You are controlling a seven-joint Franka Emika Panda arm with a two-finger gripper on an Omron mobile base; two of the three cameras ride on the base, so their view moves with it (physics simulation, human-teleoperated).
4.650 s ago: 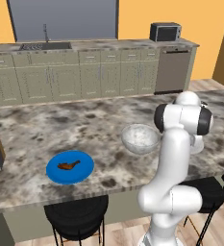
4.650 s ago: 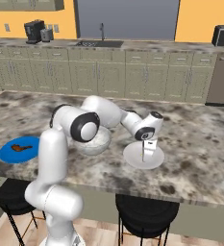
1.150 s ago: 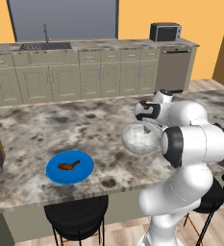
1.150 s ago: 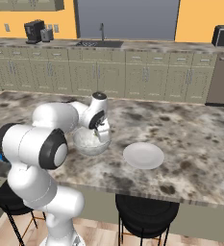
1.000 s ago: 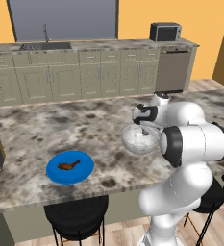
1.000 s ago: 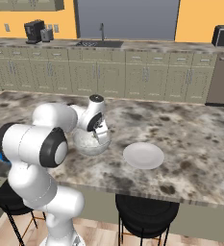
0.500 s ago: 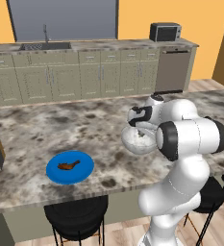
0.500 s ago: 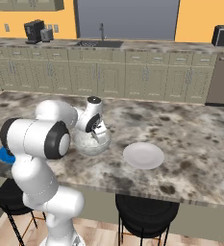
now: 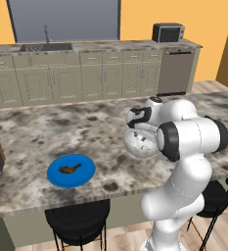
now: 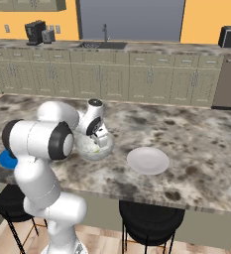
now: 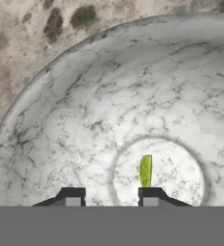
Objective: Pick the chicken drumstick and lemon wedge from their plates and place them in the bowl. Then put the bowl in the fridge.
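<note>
On the left of the tabletop (image 9: 32,127), near its front edge, the blue plate (image 9: 86,172) carries the chicken drumstick (image 9: 69,169), untouched. Further right stands the bowl (image 9: 136,145), with the gripper (image 11: 111,196) hanging just above its inside. In the hand view the lemon wedge (image 11: 145,170) lies on the flat bottom of the bowl, just beyond the right fingertip and free of both; the jaws stand parted with nothing between them.

The step in hand looks like the release of the wedge, and to do it well the robot should lift straight up out of the bowl before swinging away, so the fingertips do not catch the rim or drag the bowl along the stone. After that the drumstick is the next piece: a grasp across its thick end, from above, would likely hold best, and the plate should stay put.

The arm is folded tightly, its elbow high and big in the near right of the left base view, the wrist bent over so the hand points down into the bowl. To the right of the bowl the pale plate (image 10: 147,160) lies bare.
</note>
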